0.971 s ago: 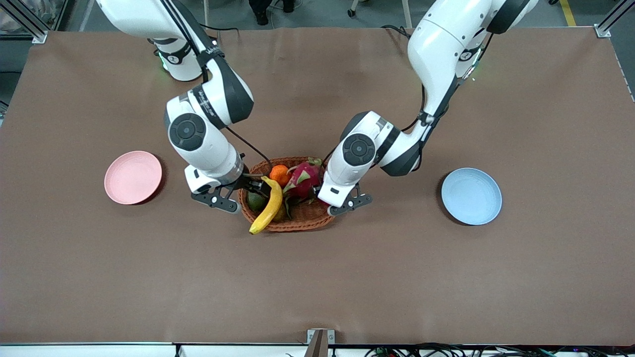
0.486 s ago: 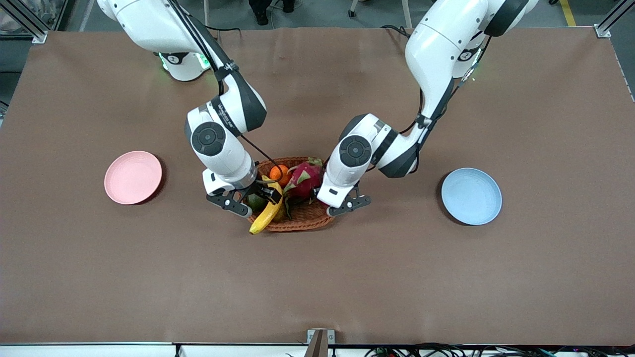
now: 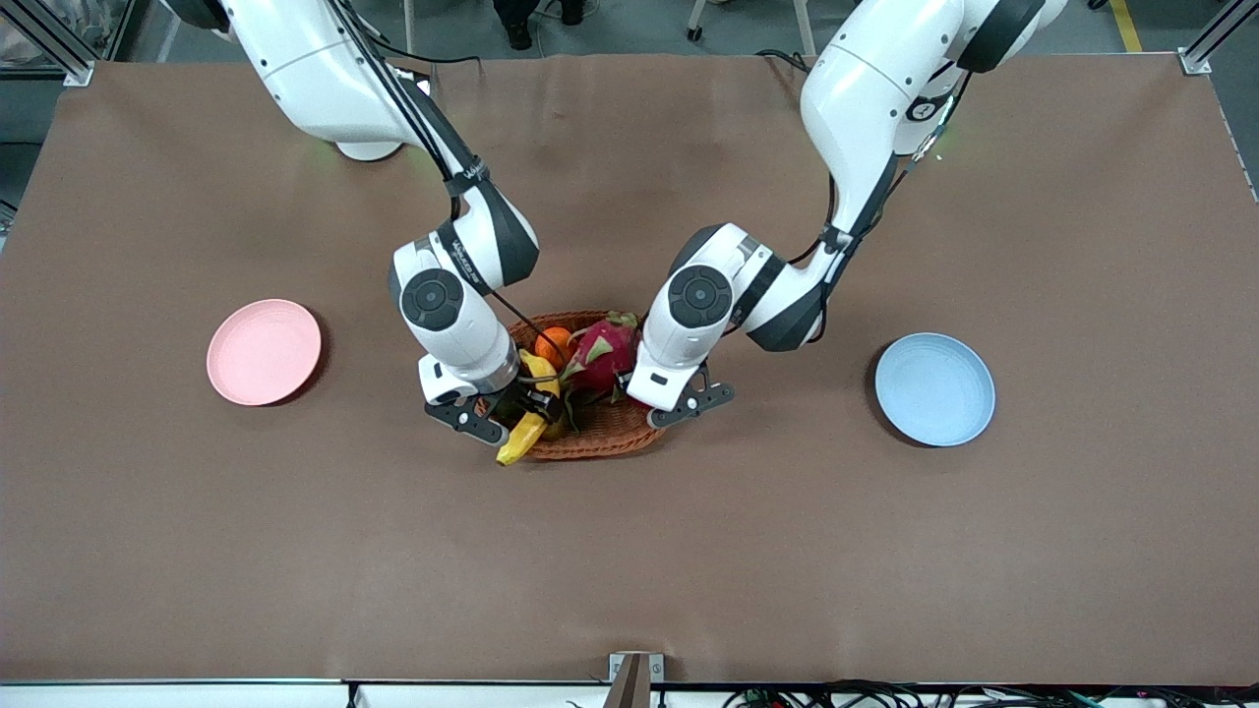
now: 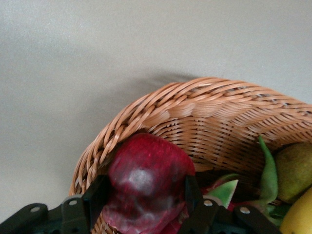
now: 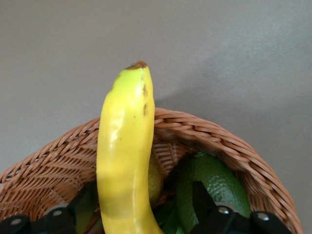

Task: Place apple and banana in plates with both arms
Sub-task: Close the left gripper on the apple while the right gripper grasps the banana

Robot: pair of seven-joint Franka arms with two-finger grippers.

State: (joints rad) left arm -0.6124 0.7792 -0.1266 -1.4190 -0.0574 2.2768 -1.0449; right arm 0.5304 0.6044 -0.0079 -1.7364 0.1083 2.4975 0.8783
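Observation:
The yellow banana (image 3: 513, 447) lies in the wicker basket (image 3: 602, 444), its tip over the rim nearer to the camera. My right gripper (image 3: 519, 408) is low over it, open, fingers on either side of the banana (image 5: 126, 146) with a gap beside one finger (image 5: 201, 195). My left gripper (image 3: 644, 398) is in the basket's end toward the left arm, closing around the dark red apple (image 4: 146, 173). The apple is hidden under the hand in the front view. The pink plate (image 3: 264, 351) lies toward the right arm's end, the blue plate (image 3: 934, 388) toward the left arm's end, both empty.
A pink dragon fruit (image 3: 602, 356) and an orange (image 3: 554, 344) lie in the basket between the grippers. A green avocado (image 5: 217, 183) sits beside the banana. The basket wall (image 4: 204, 105) curves close round the apple.
My right gripper has moved from beside the basket to over the banana and come down around it. My left gripper has stayed almost still at the apple.

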